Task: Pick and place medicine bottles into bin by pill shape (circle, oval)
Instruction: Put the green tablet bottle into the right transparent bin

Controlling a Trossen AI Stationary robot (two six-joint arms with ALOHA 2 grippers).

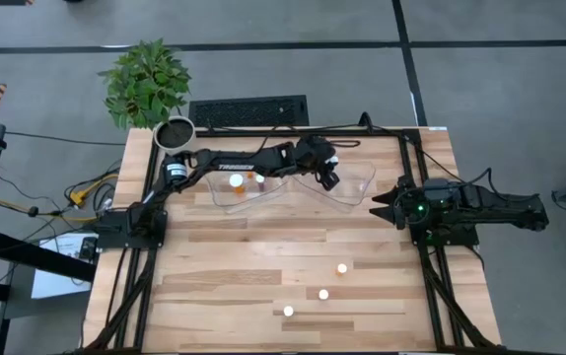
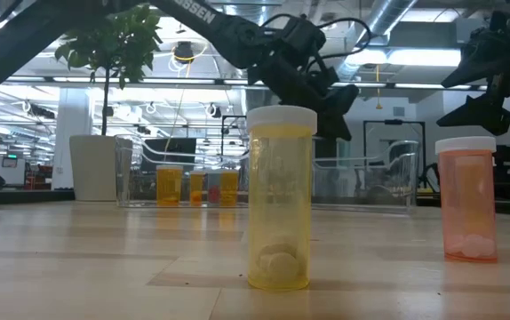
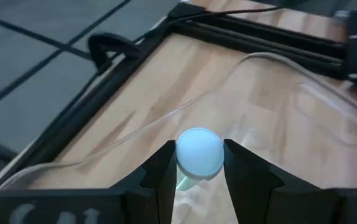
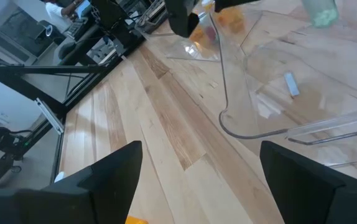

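Pinching a white-capped bottle [image 3: 198, 154] between its two fingers, the left gripper [image 1: 328, 176] is hanging over the right-hand clear bin [image 1: 347, 187] at the back of the table [image 1: 214, 276]; I am reading this as the placing step, with the bottle carried but not yet let go. Over on the right edge, the right gripper [image 1: 386, 207] is waiting with its fingers spread wide and nothing between them.

Going down in size: the wooden table is carrying both clear bins side by side along its far side. The left-hand bin [image 1: 226, 194] is already holding a few amber bottles [image 2: 197, 187], standing together. Three more bottles are standing loose on the near half of the table, well apart from the bins: one [image 1: 342, 267] farthest back, one [image 1: 323, 294] in the middle, one [image 1: 288, 311] nearest the front edge. Inside two of them the low view is showing small pale pills [image 2: 277, 263] lying at the bottom.

Next, I am judging, the left arm needs lowering inside the bin wall before I part the fingers, so the bottle lands upright rather than tipping against the rim.
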